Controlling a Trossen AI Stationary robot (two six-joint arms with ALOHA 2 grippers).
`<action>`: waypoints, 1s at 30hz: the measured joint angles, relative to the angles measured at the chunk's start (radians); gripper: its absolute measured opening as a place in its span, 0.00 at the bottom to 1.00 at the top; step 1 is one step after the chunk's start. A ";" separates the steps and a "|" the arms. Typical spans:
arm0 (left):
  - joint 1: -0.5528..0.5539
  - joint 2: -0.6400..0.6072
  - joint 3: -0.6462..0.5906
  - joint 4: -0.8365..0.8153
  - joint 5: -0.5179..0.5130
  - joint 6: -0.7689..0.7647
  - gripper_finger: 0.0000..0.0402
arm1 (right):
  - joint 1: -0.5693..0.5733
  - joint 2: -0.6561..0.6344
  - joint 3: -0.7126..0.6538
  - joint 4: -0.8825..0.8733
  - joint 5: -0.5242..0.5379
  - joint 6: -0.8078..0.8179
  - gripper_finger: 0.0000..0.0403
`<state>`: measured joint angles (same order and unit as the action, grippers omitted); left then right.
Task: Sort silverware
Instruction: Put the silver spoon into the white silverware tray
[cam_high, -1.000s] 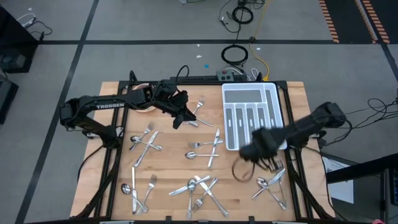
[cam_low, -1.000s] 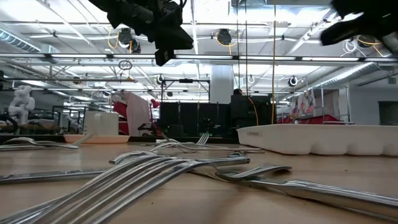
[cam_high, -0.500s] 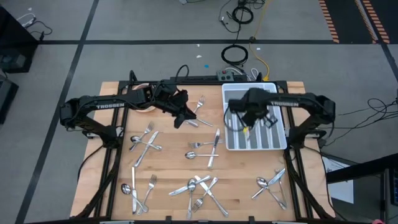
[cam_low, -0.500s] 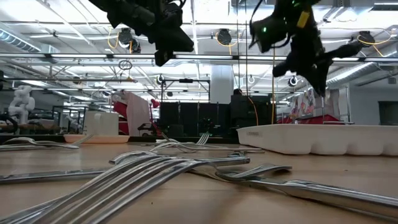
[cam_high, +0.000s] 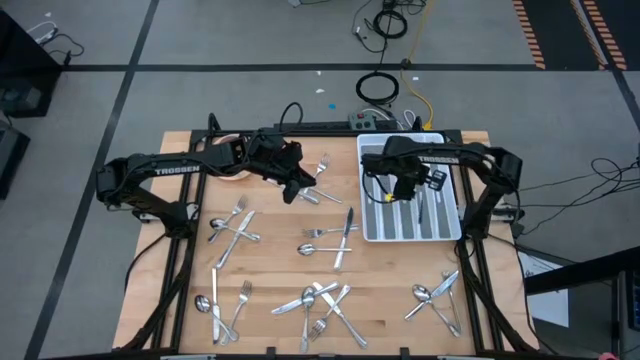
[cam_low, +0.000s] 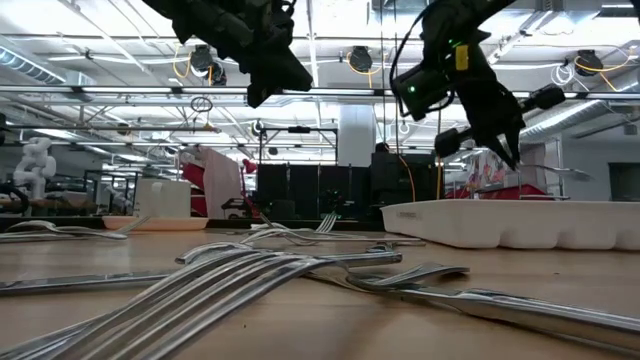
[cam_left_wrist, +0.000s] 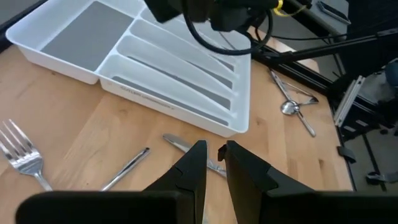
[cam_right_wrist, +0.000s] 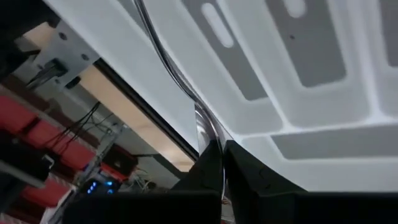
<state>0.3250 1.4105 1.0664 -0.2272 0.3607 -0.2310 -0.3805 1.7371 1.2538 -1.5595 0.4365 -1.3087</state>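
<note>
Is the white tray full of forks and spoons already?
No, the white tray looks almost bare from above, and most forks and spoons lie scattered on the wooden table.

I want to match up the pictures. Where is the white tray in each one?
High view: white tray at the table's far right.
Low view: long white wall at right.
Left wrist view: upper left.
Right wrist view: fills the picture.
Shared landmark: its long narrow slots.

The right hand (cam_high: 392, 195) hung over the white tray (cam_high: 441, 150), blocking its middle slots. The left hand (cam_high: 292, 193) stood above cutlery just beside the tray's near wall. Bare surface (cam_high: 390, 275) lay open between the 2 lower silverware (cam_high: 320, 305) clusters.
</note>
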 joint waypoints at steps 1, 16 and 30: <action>0.000 0.000 0.000 0.000 0.000 0.000 0.16 | 0.000 0.009 -0.005 0.001 -0.001 -0.006 0.00; 0.000 0.000 0.000 0.000 -0.003 0.001 0.16 | -0.013 0.034 -0.195 0.229 -0.019 -0.065 0.00; 0.001 0.000 0.000 0.000 -0.009 0.001 0.16 | -0.012 0.034 -0.317 0.357 -0.024 -0.012 0.00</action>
<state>0.3256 1.4105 1.0664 -0.2268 0.3517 -0.2299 -0.3930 1.7710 0.9363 -1.2025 0.4122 -1.3209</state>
